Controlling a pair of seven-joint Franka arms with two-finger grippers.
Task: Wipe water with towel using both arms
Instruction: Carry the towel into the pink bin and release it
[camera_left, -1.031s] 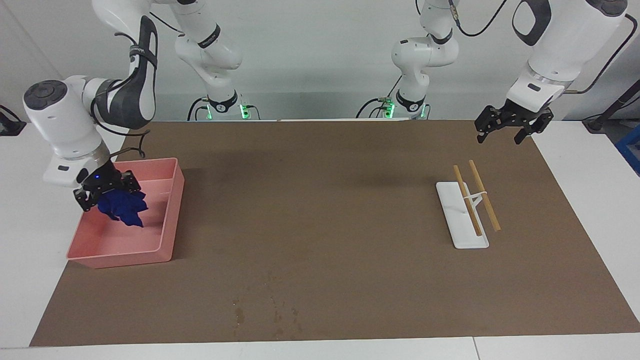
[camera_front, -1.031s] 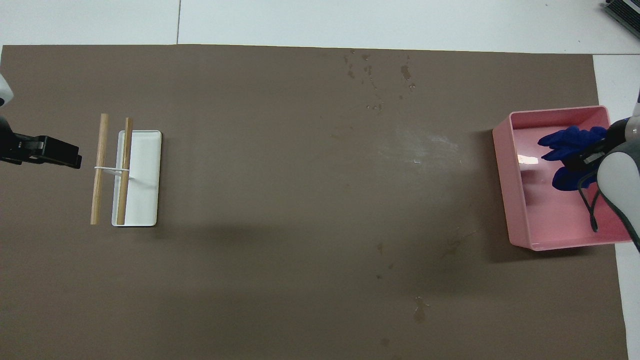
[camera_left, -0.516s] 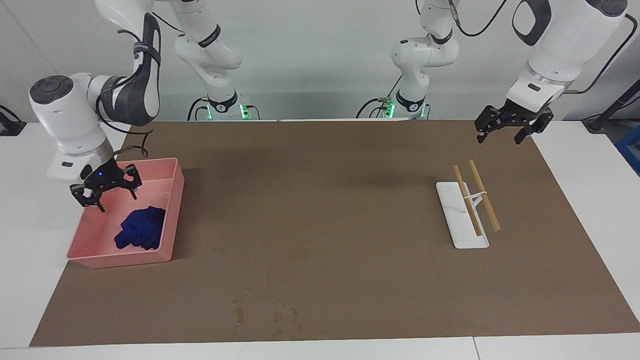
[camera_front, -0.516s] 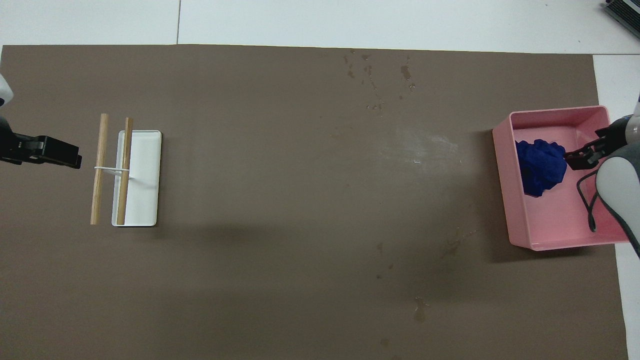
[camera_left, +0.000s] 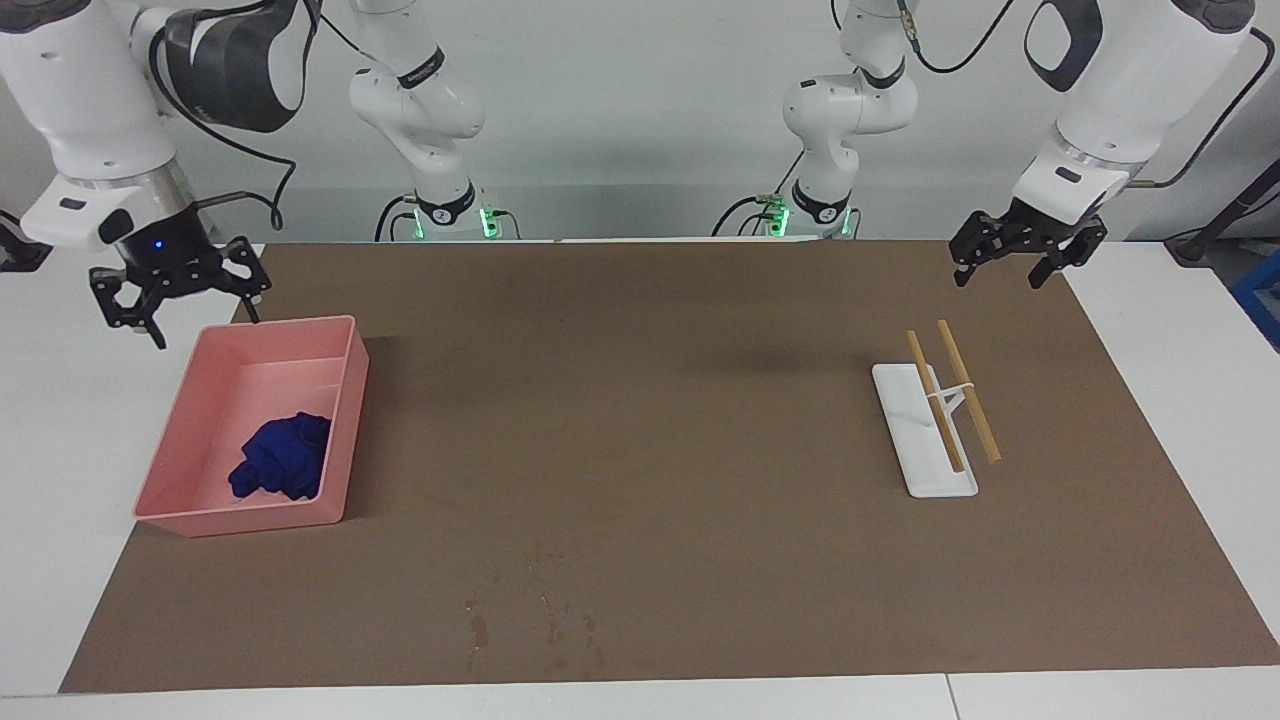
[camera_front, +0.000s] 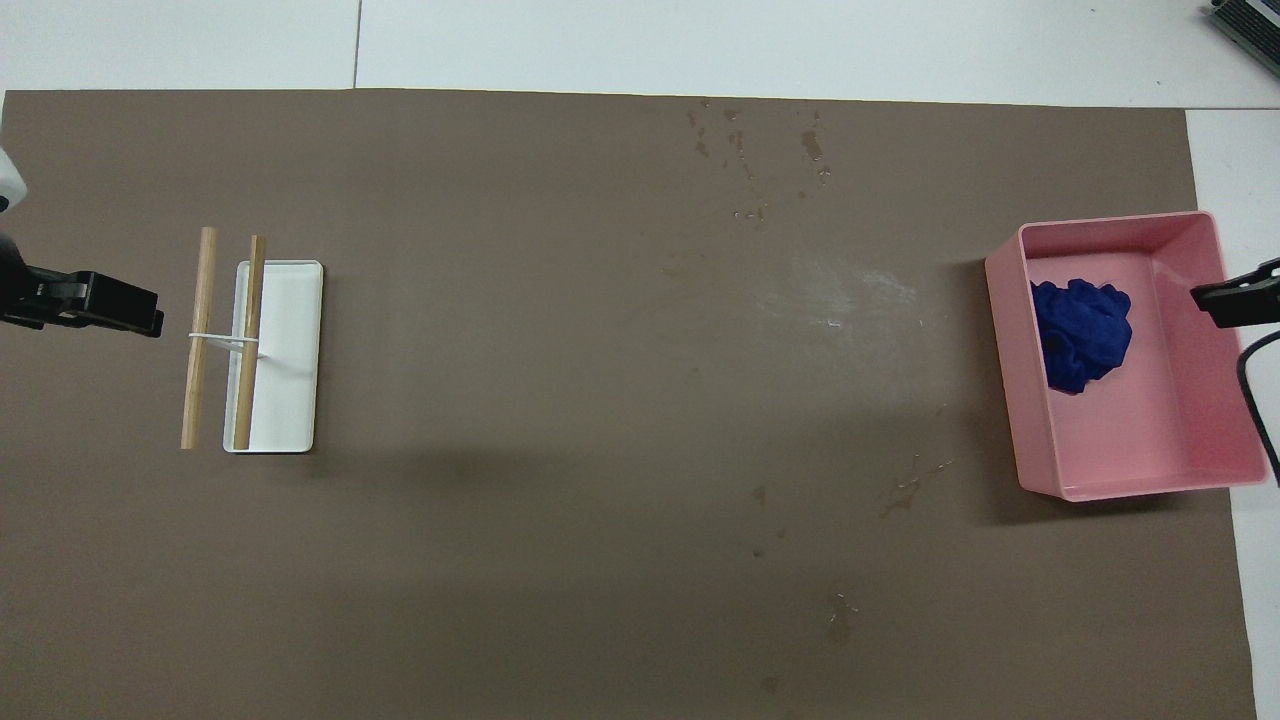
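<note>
Hanging over the tabletop corner just beside the pink tray (camera_left: 345, 420), my right pincer (camera_left: 178, 290) has its fingers spread wide and grips nothing. The towel (camera_left: 281, 469) lies bunched inside the tray, in the part farther from me. The water (camera_left: 535, 625) spots the brown mat (camera_left: 640, 420) near its farthest edge. My left pincer (camera_left: 1028, 252) waits over the mat's side, spread and empty.

Towel (camera_left: 282, 468): small royal-blue cloth, bunched into folds, lying loose in the pink tray (camera_left: 345, 432), in its half farther from the robots, at the right arm's end of the tabletop.

Water (camera_left: 535, 625): darker blotches and small droplets on brown matting (camera_left: 640, 420), near its edge farthest from the robots.
</note>
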